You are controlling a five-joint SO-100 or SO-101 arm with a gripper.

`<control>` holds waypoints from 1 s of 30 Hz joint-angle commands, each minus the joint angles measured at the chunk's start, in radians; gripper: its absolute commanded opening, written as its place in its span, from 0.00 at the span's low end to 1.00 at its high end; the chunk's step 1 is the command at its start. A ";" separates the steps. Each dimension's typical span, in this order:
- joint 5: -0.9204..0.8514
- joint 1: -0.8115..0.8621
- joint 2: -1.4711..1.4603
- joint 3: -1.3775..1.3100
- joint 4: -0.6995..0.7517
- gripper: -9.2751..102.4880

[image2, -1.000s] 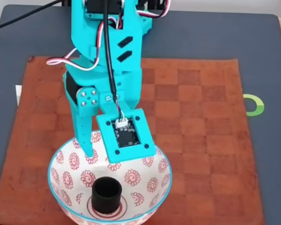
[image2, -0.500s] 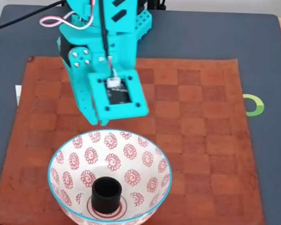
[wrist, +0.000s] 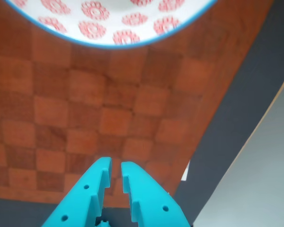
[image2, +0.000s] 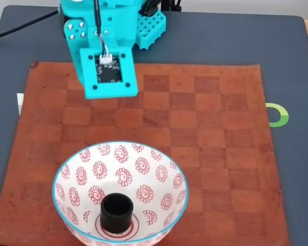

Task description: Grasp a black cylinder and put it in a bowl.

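Arm (image2: 105, 48) sits folded at 11 o'clock of the mat (image2: 205, 128) in the fixed view, well apart from the bowl (image2: 143, 169) at 6 o'clock; cylinder (image2: 117, 211) stands upright inside it. Wrist view shows gripper (wrist: 114, 171) nearly pressed together, empty

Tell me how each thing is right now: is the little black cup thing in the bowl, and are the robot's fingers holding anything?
black cylinder: standing upright in the bowl's centre, hollow end up, free of the arm.
bowl: upright on the checkered mat, holding the cylinder.
gripper: fingers nearly closed, a narrow gap between them, holding nothing, above the mat.
checkered mat: lying flat on the dark table.
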 commanded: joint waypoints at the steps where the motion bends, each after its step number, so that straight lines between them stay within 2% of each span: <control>1: 0.023 -0.003 0.129 0.104 -0.046 0.08; 20: 0.209 -0.091 0.762 0.859 -0.357 0.08; 30: 0.337 -0.164 1.097 1.150 -0.388 0.08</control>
